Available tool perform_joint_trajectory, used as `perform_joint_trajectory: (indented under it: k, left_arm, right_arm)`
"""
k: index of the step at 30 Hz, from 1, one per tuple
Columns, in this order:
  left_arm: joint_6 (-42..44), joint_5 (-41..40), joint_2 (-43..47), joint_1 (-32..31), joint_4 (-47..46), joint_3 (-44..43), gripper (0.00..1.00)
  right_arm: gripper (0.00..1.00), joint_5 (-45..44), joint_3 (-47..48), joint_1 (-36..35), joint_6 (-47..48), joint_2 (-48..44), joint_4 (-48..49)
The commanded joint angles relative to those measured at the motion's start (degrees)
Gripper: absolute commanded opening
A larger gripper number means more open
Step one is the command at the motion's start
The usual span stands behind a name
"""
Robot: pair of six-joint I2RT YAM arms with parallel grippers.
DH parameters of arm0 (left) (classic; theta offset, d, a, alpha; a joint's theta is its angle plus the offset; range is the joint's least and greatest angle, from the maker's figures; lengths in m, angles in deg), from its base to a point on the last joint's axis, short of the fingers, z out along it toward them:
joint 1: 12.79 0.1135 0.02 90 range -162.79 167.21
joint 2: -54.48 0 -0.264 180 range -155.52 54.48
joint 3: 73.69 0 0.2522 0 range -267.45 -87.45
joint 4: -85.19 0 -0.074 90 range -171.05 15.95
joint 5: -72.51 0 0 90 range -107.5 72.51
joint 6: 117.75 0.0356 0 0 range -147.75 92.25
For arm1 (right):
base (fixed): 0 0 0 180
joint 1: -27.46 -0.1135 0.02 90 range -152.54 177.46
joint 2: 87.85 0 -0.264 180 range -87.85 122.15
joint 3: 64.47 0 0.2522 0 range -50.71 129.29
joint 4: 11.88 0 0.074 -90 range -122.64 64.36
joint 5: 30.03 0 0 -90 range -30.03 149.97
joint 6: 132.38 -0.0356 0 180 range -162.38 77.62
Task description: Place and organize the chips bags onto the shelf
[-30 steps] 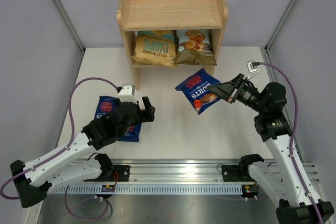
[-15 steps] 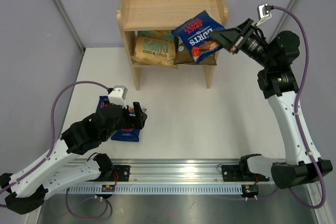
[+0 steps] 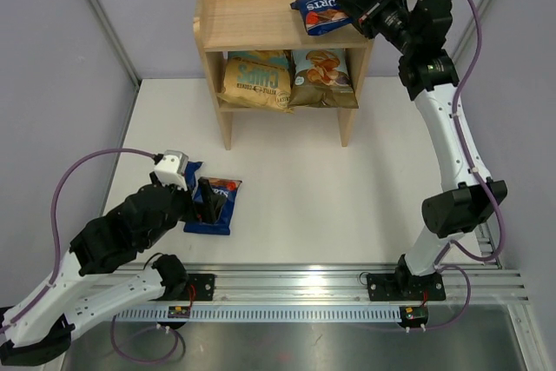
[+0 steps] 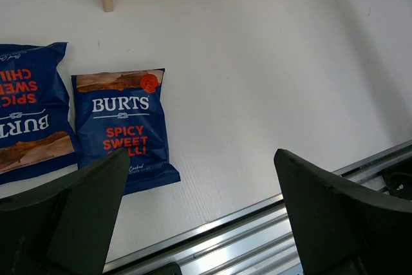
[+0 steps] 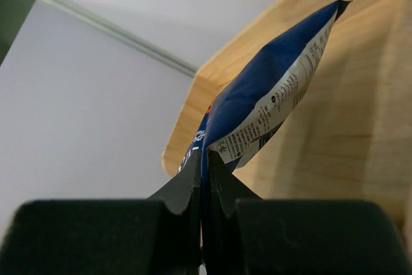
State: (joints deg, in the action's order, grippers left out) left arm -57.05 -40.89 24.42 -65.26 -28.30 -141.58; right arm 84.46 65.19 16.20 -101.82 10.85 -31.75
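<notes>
- The right fingers point(image 3: 358, 11) are pinched narrow on the right-hand long edge of a dark-blue Burts bag point(image 3: 323, 8).
- That bag's long axis runs back to front, across the fingers, over the right part of the wooden shelf point(image 3: 252, 22), at its top tier. I cannot tell whether it touches the wood.
- From the right wrist view the bag is seen edge-on, with its back label showing.
- On the lower tier a tan-and-teal bag point(image 3: 256, 80) stands left of a cassava chips bag point(image 3: 321, 76).
- The left fingers point(image 3: 205, 201) are spread wide, gripping nothing, above two more Burts bags point(image 4: 122, 127) lying flat on the white counter point(image 3: 313, 180).
- These lie side by side with their edges meeting and long axes parallel, and the right one is nearer the fingers.
</notes>
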Motion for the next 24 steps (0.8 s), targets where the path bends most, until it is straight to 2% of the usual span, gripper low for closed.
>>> perform_joint_trajectory:
  k: [1,8,14,18,24]
  left_arm:
    - [1.79,-1.39,0.88,0.17,-0.98,0.51,0.99]
    - [1.79,-0.69,3.43,0.17,-1.42,1.31,0.99]
    - [1.79,-0.16,5.98,0.09,-1.95,2.01,0.99]
    - [1.79,0.19,6.16,0.08,-2.21,2.10,0.99]
    - [1.79,0.28,6.77,0.09,-2.39,2.36,0.99]
  right_arm:
    - [0.04,-9.97,3.20,-3.05,-0.94,0.80,-5.57]
    - [0.10,-27.09,-5.67,-8.94,-3.75,-4.73,-8.13]
    - [0.10,-35.64,-11.56,-9.65,-6.39,-10.18,-10.68]
    - [0.09,-37.06,-10.52,-9.65,-7.36,-10.02,-12.08]
    - [0.11,-36.53,-4.28,-9.21,-8.32,-5.01,-16.03]
